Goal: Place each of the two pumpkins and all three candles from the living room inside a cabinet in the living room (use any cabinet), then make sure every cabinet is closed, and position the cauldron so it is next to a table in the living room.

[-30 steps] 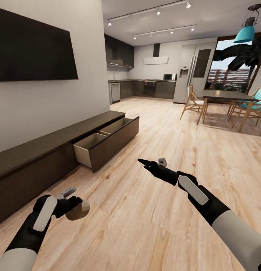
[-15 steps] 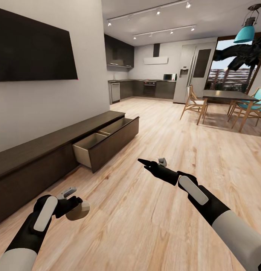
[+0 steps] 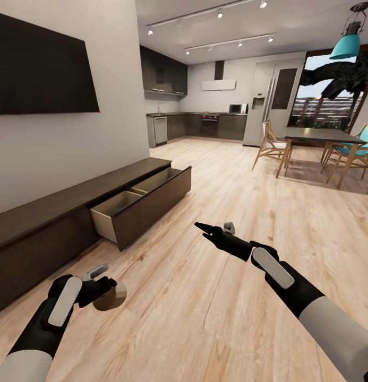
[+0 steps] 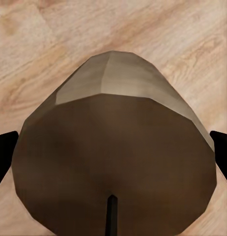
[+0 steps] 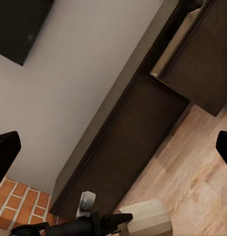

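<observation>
My left gripper [image 3: 110, 293] hangs low over the wood floor at the lower left, shut on a beige candle [image 3: 111, 300]. The left wrist view has the candle [image 4: 113, 108] wedged between both dark fingertips [image 4: 3, 152], wick end toward the camera. The long dark-brown cabinet [image 3: 40, 228] runs along the left wall with one drawer [image 3: 141, 204] pulled out, its pale interior bare where it shows. My right gripper [image 3: 201, 227] points toward that drawer from mid-floor, open and holding nothing. The right wrist view shows the cabinet [image 5: 128, 147], the open drawer [image 5: 192, 64] and the held candle [image 5: 148, 219].
A dark TV [image 3: 40, 69] hangs on the wall above the cabinet. A dining table [image 3: 316, 137] with wooden chairs [image 3: 271, 146] stands at the back right, and the kitchen [image 3: 205, 124] lies behind. Open wood floor stretches between me and the drawer.
The whole picture has shifted, with the cabinet and TV sliding left, so the camera has moved. Both arms hold the same pose and the candle stays in the left gripper.
</observation>
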